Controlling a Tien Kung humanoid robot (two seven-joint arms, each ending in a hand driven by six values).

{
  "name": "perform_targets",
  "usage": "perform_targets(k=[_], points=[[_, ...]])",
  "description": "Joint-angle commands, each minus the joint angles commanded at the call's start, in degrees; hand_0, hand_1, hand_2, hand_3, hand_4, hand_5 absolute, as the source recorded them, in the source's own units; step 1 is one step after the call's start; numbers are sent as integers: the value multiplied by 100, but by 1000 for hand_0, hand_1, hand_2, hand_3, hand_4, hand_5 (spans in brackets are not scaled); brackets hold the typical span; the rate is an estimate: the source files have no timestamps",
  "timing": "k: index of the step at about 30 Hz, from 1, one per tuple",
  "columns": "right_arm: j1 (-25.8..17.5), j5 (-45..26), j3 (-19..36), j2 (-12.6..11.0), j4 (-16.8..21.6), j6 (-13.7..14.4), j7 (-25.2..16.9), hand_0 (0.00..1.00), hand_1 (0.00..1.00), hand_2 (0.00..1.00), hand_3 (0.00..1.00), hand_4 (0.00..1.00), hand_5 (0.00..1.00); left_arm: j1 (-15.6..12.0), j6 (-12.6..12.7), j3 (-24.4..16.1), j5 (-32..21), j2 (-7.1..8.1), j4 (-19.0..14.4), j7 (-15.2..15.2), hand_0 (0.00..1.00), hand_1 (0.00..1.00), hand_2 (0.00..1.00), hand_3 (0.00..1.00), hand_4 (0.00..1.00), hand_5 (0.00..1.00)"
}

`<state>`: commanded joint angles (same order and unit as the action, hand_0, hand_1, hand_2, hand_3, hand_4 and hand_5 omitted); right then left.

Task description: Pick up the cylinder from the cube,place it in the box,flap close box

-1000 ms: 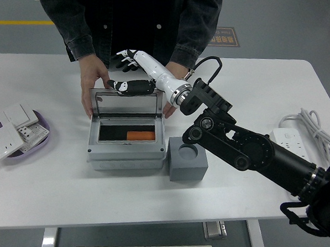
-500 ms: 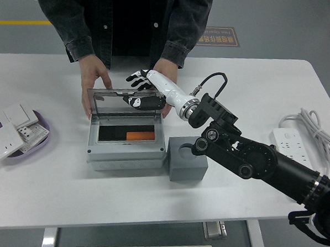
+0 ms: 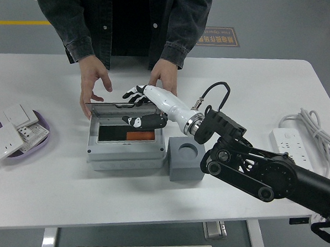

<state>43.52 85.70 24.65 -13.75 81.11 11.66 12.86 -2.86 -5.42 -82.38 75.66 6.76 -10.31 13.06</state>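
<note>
A grey box (image 3: 124,154) stands left of the table's middle. An orange cylinder (image 3: 140,136) lies inside it. The box's clear lid (image 3: 113,112) is standing steeply at the back of the opening. My right hand (image 3: 139,106) is white and black. Its fingers (image 3: 134,92) are spread and rest on the lid's right part, holding nothing. A grey cube (image 3: 187,158) with an empty round hole stands right of the box. A person stands at the far side, with one hand (image 3: 94,78) at the box's back left and the other hand (image 3: 164,76) at its back right.
A purple dish (image 3: 38,142) with several white switch plates is at the left edge. A white power strip (image 3: 294,147) with a coiled cable (image 3: 318,129) lies at the right. My black right arm (image 3: 262,170) crosses the right half of the table.
My right hand has moved down and toward me with the lid, which has swung partway forward. The person's hands have drawn back a little.
</note>
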Motion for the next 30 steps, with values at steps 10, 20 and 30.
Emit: perform_targets(k=[10, 20, 30], points=[[-142, -271, -381, -113, 273, -42, -12, 708, 640, 680, 731, 730, 362, -10, 6, 12, -33, -6, 0, -16, 635, 664, 587, 635, 714, 293], [-496, -141, 197, -319, 354, -52, -104, 694, 640, 687, 732, 706, 400, -11, 11, 32, -64, -2, 0, -29, 636, 664, 587, 635, 715, 295], [-1926, -197, 2173, -572, 1245, -13, -912, 686, 638, 687, 729, 707, 383, -146, 36, 106, -250, -43, 0, -29, 636, 663, 587, 635, 714, 294]])
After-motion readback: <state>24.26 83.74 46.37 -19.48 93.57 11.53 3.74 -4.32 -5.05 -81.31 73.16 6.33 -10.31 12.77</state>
